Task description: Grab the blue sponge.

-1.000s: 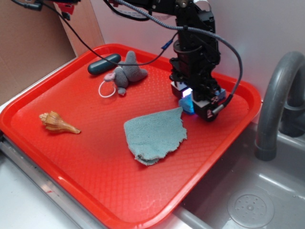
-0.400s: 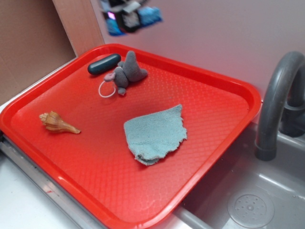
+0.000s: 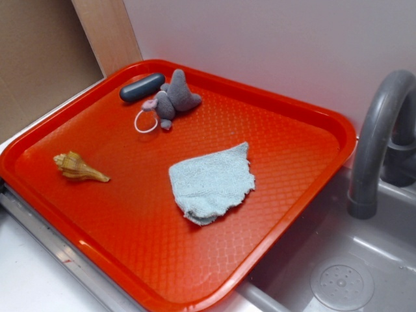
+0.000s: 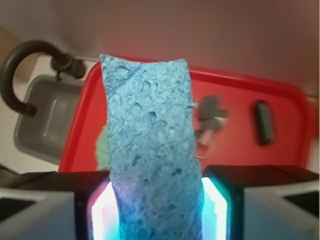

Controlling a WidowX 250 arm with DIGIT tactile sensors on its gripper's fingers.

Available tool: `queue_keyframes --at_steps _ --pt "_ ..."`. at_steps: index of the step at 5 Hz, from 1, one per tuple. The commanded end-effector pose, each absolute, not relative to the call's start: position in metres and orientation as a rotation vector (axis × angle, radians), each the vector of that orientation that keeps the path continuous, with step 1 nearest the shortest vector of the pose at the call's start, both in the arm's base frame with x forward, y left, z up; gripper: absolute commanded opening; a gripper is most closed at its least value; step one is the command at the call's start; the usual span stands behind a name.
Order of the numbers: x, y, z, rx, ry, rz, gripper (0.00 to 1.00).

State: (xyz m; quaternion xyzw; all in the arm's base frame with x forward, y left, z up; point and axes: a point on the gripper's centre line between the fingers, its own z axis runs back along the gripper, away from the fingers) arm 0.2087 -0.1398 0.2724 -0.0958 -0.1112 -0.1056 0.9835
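Note:
The blue sponge (image 4: pixel 150 145) fills the middle of the wrist view, a porous block held high above the red tray (image 4: pixel 240 85). My gripper (image 4: pixel 156 210) is shut on it, with the lit fingers (image 4: pixel 220 210) pressing its lower sides. In the exterior view neither the sponge nor the gripper shows; both are out of that frame.
On the red tray (image 3: pixel 299 149) lie a pale grey-blue rag (image 3: pixel 211 182), a tan seashell (image 3: pixel 78 167), a grey stuffed toy with a white ring (image 3: pixel 170 101) and a dark oblong object (image 3: pixel 142 86). A grey sink (image 3: pixel 338 273) with a curved faucet (image 3: pixel 377 143) stands at the right.
The gripper rose from the tray's right side with the sponge in it, moved up and left, and has left the exterior view. The tray's other things have not moved.

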Motion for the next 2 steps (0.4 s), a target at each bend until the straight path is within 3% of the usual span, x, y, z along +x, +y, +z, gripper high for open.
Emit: queue_keyframes --at_steps 1,2 --pt "0.1552 -0.12 0.3049 0.099 -0.405 0.07 0.0" --pt "0.151 -0.1177 0.3015 -0.011 -0.365 0.023 0.0"
